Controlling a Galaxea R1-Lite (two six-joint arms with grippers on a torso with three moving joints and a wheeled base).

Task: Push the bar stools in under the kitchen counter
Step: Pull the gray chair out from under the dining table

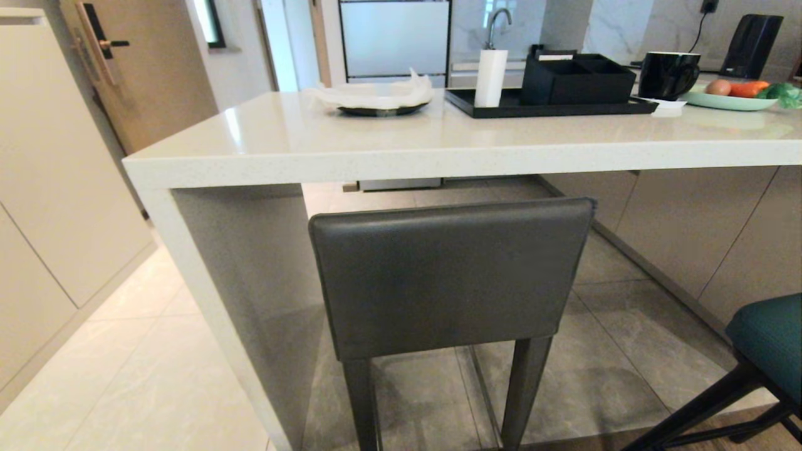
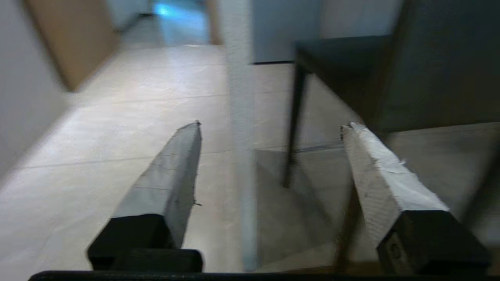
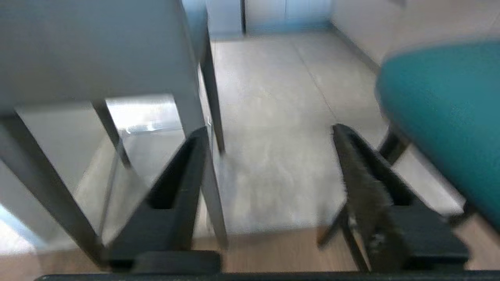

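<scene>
The grey bar stool [image 1: 451,275] stands right before me with its low back toward me, its seat tucked under the white kitchen counter [image 1: 351,147]. The teal bar stool [image 1: 774,341] pokes in at the lower right, out from the counter. Neither arm shows in the head view. My left gripper [image 2: 271,127] hangs open over the floor, facing the counter's end panel [image 2: 240,117] and the grey stool [image 2: 340,66], holding nothing. My right gripper [image 3: 269,130] is open too, between the grey stool's legs [image 3: 211,97] and the teal seat [image 3: 445,113].
On the counter sit a dark plate with a white cloth [image 1: 379,97], a black tray with a white bottle and black boxes [image 1: 551,100], a black mug [image 1: 667,72] and a green plate of vegetables [image 1: 733,97]. Pale cabinets [image 1: 44,188] line the left wall.
</scene>
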